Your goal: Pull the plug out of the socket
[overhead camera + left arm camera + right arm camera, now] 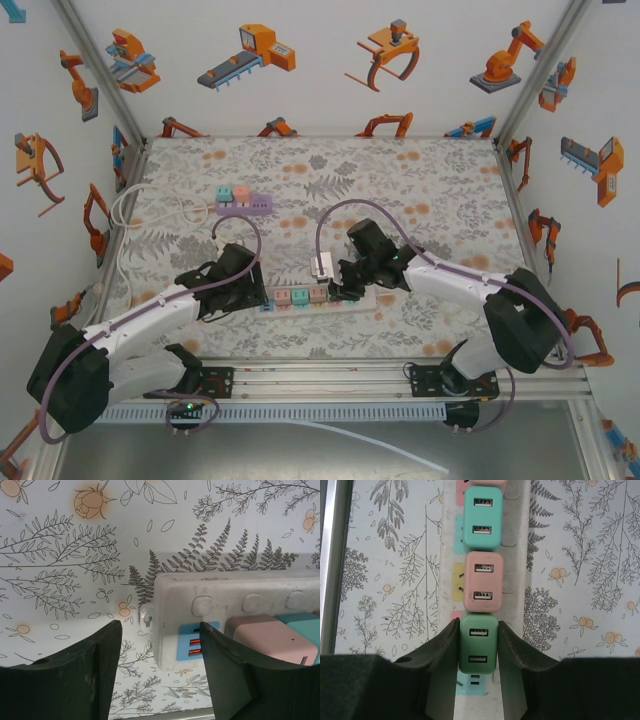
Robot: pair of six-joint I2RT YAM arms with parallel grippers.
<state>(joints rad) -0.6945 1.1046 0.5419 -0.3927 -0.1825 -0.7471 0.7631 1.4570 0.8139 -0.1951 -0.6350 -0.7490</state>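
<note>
A white power strip, the socket [300,303] [220,592] [515,555], lies near the table's front edge with a row of USB plugs in it. My right gripper [478,625] [340,290] is shut on the green plug [478,642], one pad on each side; the plug still sits in the strip. A pink plug [483,582] and a teal plug [484,519] stand beyond it. My left gripper [159,630] [255,290] is at the strip's left end. Its jaws stand apart, the left finger [107,665] clear of the strip, the right finger [220,670] in front of a blue outlet [190,642].
A purple power strip [244,205] with pink and teal plugs lies farther back on the left. A white cable [140,205] loops along the left wall. A metal rail [330,565] runs along the table's front edge, close to the white strip.
</note>
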